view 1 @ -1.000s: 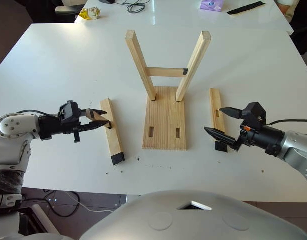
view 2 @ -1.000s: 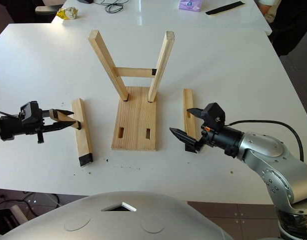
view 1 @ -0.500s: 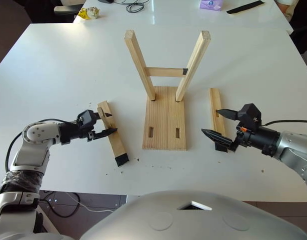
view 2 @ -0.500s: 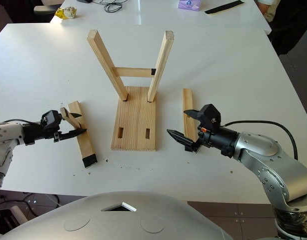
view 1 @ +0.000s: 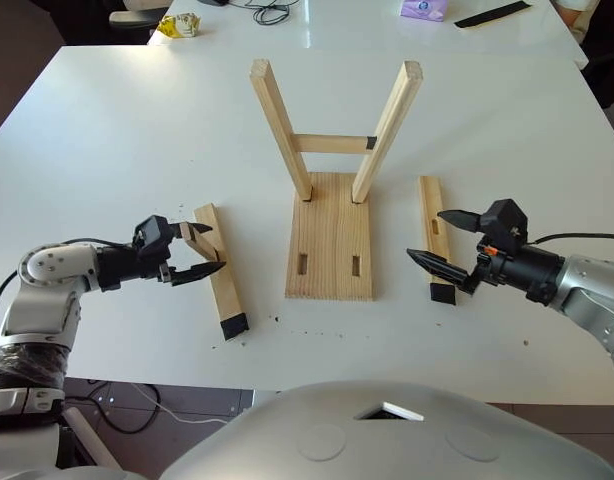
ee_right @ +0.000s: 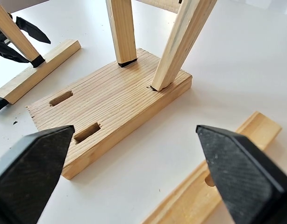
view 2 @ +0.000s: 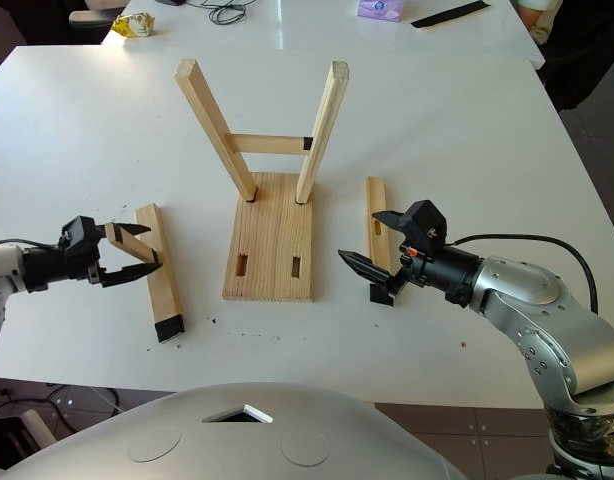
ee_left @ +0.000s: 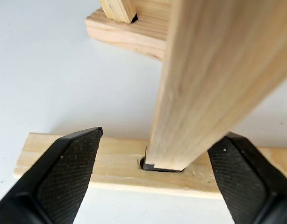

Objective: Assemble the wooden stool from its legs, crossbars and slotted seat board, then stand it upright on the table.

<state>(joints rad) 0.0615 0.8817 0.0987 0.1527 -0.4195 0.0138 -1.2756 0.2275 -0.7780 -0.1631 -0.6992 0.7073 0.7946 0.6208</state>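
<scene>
Wooden crossbar (ee_left: 218, 70) cut off, left hand (ee_left: 161, 135) astride

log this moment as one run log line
left gripper open astride crossbar plugged in left leg | right gripper open by right leg | seat board holds leg pair, near slots empty

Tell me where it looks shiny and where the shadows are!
Left eye view: the far table gleams with pale reflections of the light. Right wrist view: a soft shadow hugs the seat board on the near table. Left wrist view: a faint grey shadow lies beside the loose leg.
</scene>
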